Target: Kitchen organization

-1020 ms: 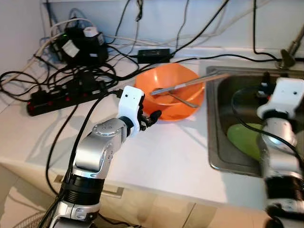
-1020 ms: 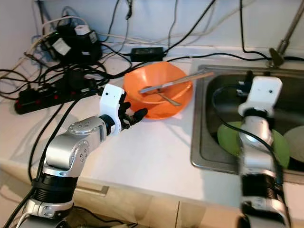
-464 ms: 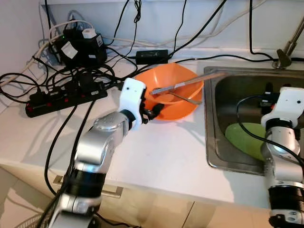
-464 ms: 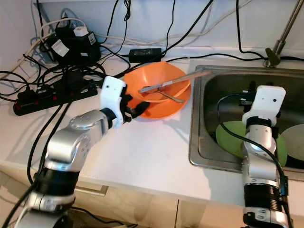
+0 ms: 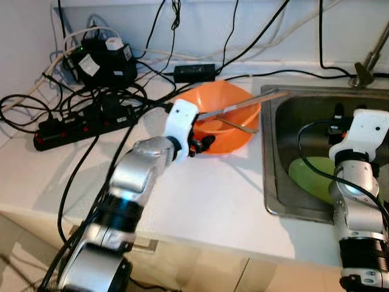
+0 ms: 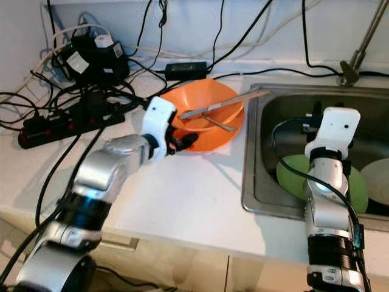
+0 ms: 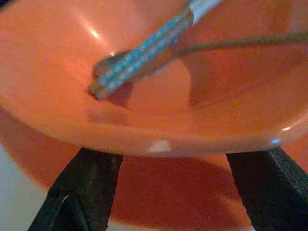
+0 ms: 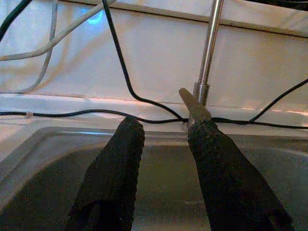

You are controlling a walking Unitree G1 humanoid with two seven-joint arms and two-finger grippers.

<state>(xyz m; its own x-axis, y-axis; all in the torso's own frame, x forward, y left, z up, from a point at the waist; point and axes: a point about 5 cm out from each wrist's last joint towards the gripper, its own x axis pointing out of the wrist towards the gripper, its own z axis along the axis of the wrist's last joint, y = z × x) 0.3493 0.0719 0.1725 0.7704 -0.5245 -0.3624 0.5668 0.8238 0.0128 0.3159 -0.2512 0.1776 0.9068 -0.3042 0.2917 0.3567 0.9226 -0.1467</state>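
Where the white counter (image 5: 200, 194) meets the sink (image 5: 304, 121), an orange bowl (image 5: 228, 100) is set near the back, just beside the sink's left rim. Utensils are held in the bowl: a pair of wooden chopsticks that is propped over the rim toward the sink, and a metal utensil (image 5: 236, 126) lying across the inside. The left gripper (image 7: 166, 190) is placed at the bowl's near edge, its two black fingers (image 7: 84, 185) spread wide to either side of the bowl's wall just under the rim; whether they touch it cannot be told. The right gripper (image 8: 163, 159) is held above the sink basin, its fingers parted with nothing between them, pointed at the faucet stem (image 8: 209, 48) on the back ledge. A green plate (image 6: 292, 173) is seen lying in the sink bottom. A black power strip (image 5: 85, 121) with red switches, a black adapter (image 5: 194, 72) and a tangle of black cables (image 5: 36, 100) are spread over the counter's back left. A white label is stuck on a black device (image 5: 100, 58) in the corner, but its writing is too small to be read.
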